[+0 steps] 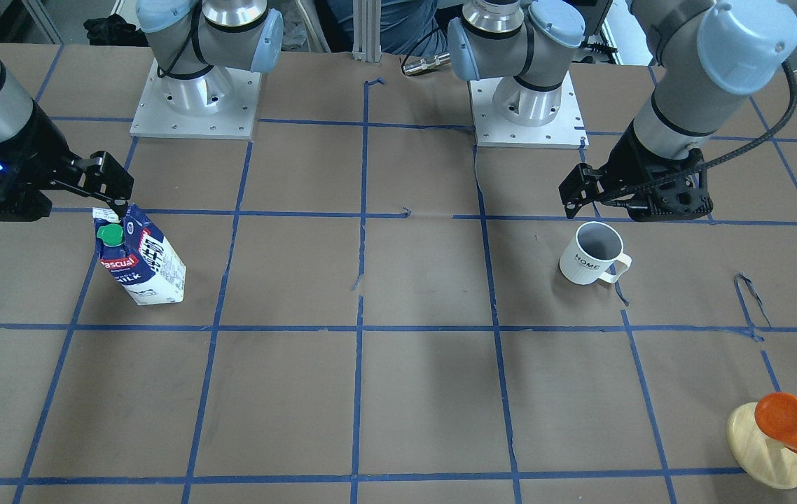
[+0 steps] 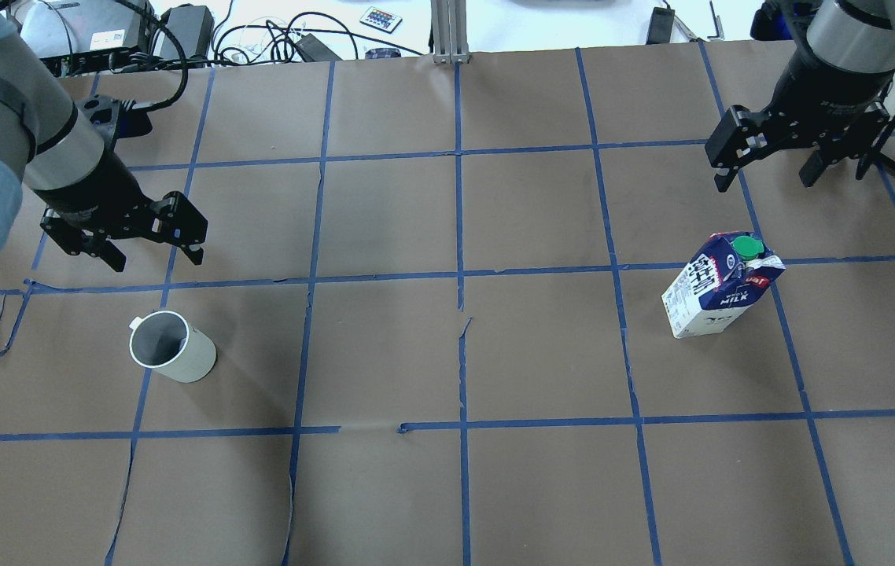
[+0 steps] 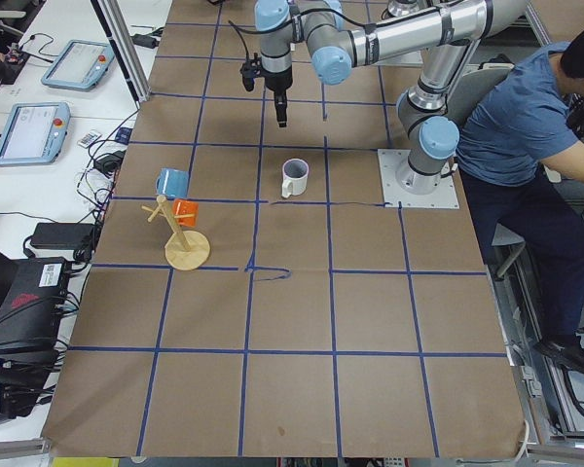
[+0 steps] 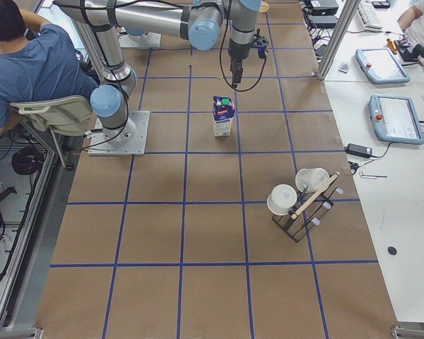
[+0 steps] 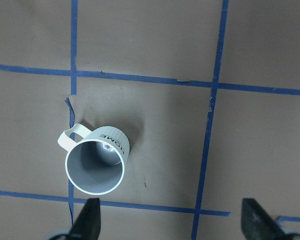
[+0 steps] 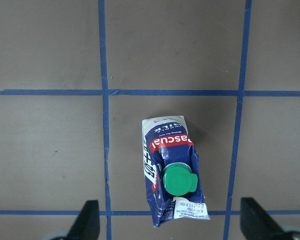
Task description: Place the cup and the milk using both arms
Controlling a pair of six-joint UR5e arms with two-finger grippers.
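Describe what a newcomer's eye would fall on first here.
The milk stands upright on the table at the robot's right, the cup at its left. An open gripper hangs close by each: the right gripper by the milk, the left gripper by the cup.

White smooth cup [image 1: 586, 264], blue-and-white milk [image 1: 148, 269], green cap [image 1: 111, 234], blue-gridded brown table [image 1: 426, 399]

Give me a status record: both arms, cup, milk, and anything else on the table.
left arm: jaws open and empty, hovering near the cup, not around it
right arm: jaws open and empty, hovering near the milk, not around it
cup: upright on the table, untouched
milk: upright, green cap on, untouched
other: wooden stand with an orange mug, table edge on the left arm's side
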